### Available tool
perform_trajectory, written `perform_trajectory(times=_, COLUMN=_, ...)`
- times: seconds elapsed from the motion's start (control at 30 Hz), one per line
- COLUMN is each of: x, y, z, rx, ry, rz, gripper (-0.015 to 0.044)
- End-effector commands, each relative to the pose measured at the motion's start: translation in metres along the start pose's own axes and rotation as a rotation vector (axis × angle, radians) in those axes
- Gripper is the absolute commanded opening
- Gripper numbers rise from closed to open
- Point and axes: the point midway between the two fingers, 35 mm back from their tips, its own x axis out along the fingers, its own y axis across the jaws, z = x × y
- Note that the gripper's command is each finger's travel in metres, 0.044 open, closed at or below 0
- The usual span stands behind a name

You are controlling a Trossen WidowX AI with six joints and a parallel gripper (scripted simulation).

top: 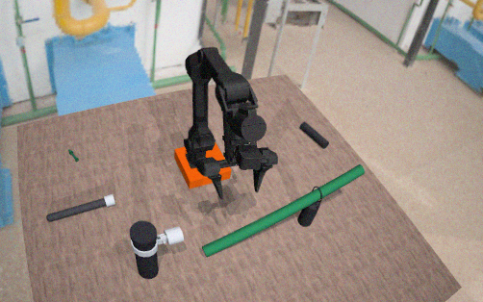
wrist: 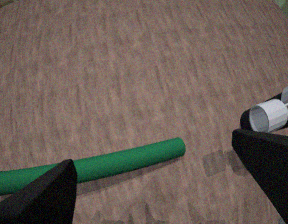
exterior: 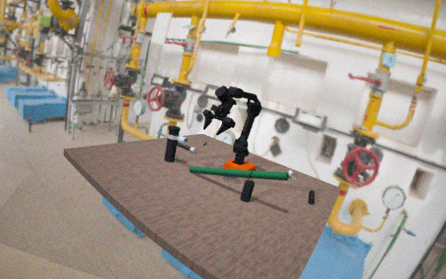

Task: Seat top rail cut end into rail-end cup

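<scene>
The green rail [top: 262,223] [exterior: 224,171] [wrist: 120,161] slants through the thin loop [top: 320,194] over the short black post [top: 307,215] [exterior: 247,192]. Its near end is free, not in the white rail-end cup [top: 175,236] [exterior: 182,139] [wrist: 271,115]. The cup hangs on the white brace band [top: 145,249] [exterior: 173,138], up near the cap of the big black post [top: 147,265] [exterior: 170,153]. My gripper [top: 240,194] [exterior: 211,131] [wrist: 157,154] is wide open and empty, above the table on the robot-base side of the rail, not touching it.
The orange base [top: 195,179] [exterior: 234,165] stands behind the rail. A dark rod with a white end [top: 76,211] lies left, with a small green piece [top: 73,155] behind it. A black cylinder [top: 314,135] [exterior: 311,197] lies near the table edge. A small white piece [exterior: 291,174] shows past the rail's far end.
</scene>
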Motion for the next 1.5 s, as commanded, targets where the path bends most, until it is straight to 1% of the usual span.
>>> perform_trajectory(times=0.0, x=0.0, y=0.001, z=-0.001, rx=0.035, ry=0.007, rz=-0.005, gripper=0.044)
perform_trajectory(times=0.13, x=0.014, y=0.007, z=-0.005, rx=0.226, ry=0.074, rz=-0.003, gripper=0.044)
perform_trajectory(times=0.3, x=0.043, y=0.023, z=-0.016, rx=0.656, ry=0.224, rz=-0.054, gripper=0.044)
perform_trajectory(times=0.43, x=0.066, y=0.035, z=-0.028, rx=1.001, ry=0.332, rz=-0.156, gripper=0.044)
perform_trajectory(times=0.57, x=0.086, y=0.048, z=-0.043, rx=1.336, ry=0.409, rz=-0.31, gripper=0.044)
perform_trajectory(times=0.63, x=0.092, y=0.052, z=-0.048, rx=1.442, ry=0.426, rz=-0.372, gripper=0.044)
perform_trajectory(times=1.07, x=0.093, y=0.052, z=-0.048, rx=1.455, ry=0.427, rz=-0.38, gripper=0.044)
perform_trajectory(times=1.17, x=0.103, y=0.052, z=-0.053, rx=1.455, ry=0.427, rz=-0.38, gripper=0.044)
perform_trajectory(times=1.27, x=0.121, y=0.053, z=-0.065, rx=1.455, ry=0.427, rz=-0.38, gripper=0.044)
perform_trajectory(times=1.47, x=0.129, y=0.053, z=-0.069, rx=1.455, ry=0.427, rz=-0.38, gripper=0.044)
